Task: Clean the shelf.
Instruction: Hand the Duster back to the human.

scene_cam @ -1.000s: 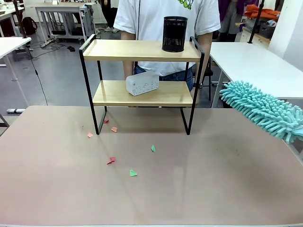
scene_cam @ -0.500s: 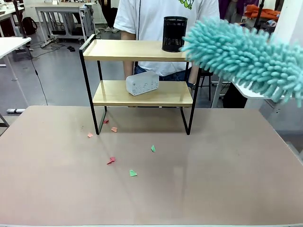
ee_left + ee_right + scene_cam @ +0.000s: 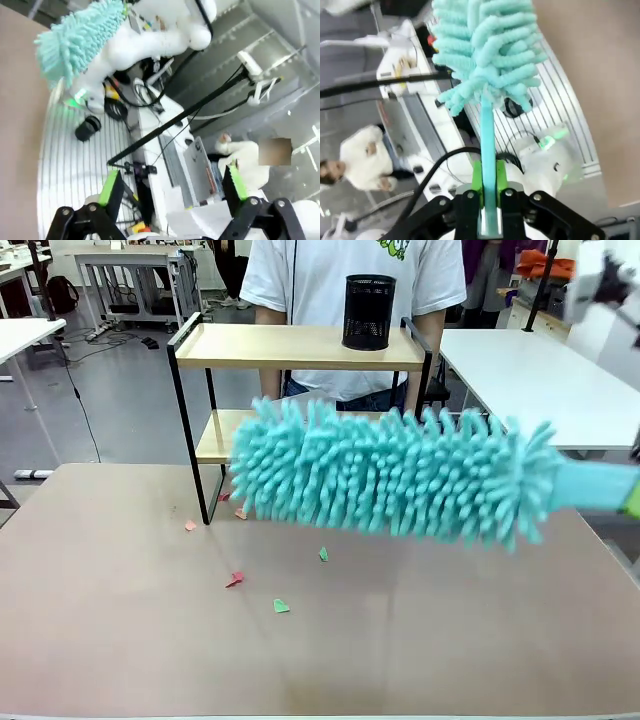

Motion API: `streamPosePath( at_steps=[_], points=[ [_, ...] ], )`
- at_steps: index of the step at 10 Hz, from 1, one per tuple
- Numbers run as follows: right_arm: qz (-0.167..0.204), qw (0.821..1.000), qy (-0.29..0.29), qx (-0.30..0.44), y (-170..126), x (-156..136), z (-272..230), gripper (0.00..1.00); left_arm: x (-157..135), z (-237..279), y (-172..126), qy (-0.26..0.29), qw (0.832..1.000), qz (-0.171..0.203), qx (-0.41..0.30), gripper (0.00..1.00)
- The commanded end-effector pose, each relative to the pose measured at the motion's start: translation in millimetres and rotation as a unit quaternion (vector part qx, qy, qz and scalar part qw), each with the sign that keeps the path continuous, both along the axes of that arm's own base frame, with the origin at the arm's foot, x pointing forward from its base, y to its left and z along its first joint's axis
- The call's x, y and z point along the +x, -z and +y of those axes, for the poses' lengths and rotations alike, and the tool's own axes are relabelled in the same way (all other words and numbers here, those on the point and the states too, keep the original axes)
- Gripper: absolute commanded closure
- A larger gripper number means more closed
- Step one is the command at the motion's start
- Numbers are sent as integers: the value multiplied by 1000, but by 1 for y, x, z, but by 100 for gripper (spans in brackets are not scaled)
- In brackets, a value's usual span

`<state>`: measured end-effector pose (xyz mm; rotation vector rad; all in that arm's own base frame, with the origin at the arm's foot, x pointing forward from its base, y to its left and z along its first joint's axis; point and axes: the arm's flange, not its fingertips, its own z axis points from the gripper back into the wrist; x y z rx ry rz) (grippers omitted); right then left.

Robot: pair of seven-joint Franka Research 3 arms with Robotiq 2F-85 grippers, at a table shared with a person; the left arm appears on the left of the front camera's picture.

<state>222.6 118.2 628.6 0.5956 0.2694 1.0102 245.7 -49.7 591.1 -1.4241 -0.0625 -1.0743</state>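
My right hand is clamped on the duster handle, its head held sideways above the bench to reach the shelf behind, while my left hand moves wide open, empty.

No readable text, label or number anywhere; green print on the person's shirt cut off, illegible.
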Motion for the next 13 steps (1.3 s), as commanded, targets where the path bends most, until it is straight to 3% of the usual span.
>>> streamPosePath(
  at_steps=[1,2,3,5,6,8,9,11,13],
  points=[
    [9,998,-63,-27,17,17,-10,88,10,-40,18,3,1000,-1,27,0],
    [6,999,-22,-39,25,10,-26,88,16,-40,36,-29,996,32,81,0],
    [15,999,-33,-19,14,7,7,88,3,-30,12,13,1000,0,24,0],
    [25,998,-35,-36,24,13,-1,88,3,-30,12,13,1000,0,24,0],
    [52,995,-84,9,22,34,19,88,10,-43,27,5,998,10,54,0],
    [98,988,-119,30,-3,47,44,88,53,-78,35,-71,996,1,60,0],
    [132,982,-135,26,-11,50,54,88,69,-88,45,-81,995,13,60,0],
    [148,977,-150,-5,-13,56,79,88,80,-100,52,-95,994,30,43,0],
    [152,975,-162,-3,-4,71,97,88,86,-114,54,-74,996,27,48,0]
  ],
)
